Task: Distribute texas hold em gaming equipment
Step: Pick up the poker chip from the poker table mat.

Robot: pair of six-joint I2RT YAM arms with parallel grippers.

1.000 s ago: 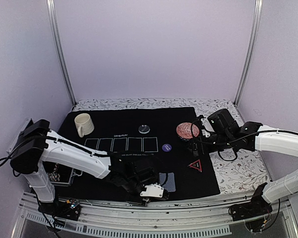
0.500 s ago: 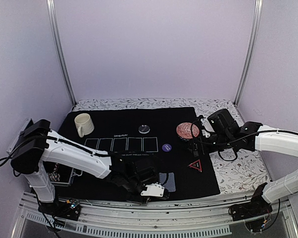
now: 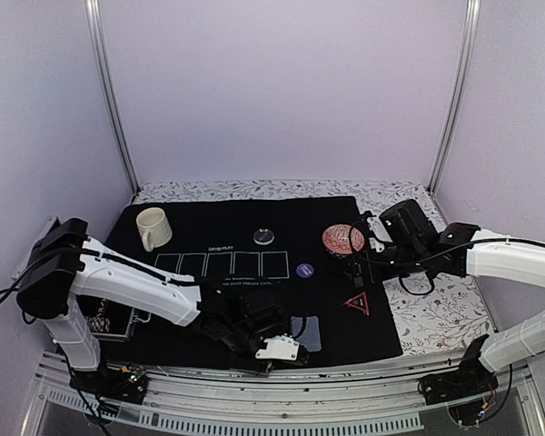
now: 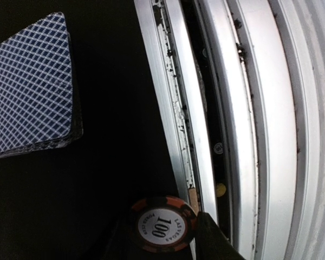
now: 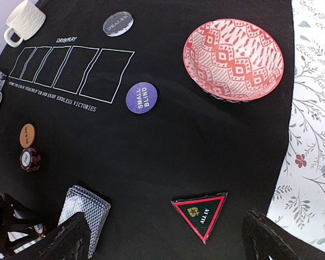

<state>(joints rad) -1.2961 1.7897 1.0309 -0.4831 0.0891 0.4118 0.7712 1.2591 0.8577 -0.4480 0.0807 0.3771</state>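
The red patterned bowl shows only its pattern inside. The left end effector pinches a striped chip at the near edge of the mat, beside the metal rail (cards at 10 o'clock); the right end effector hangs spread near the triangle marker.

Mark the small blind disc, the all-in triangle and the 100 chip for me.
small blind disc [image 5: 141, 97], right wrist view, centre of its purple face.
all-in triangle [image 5: 200, 213], right wrist view, middle of its black face.
100 chip [image 4: 163, 225], left wrist view, its white centre label.
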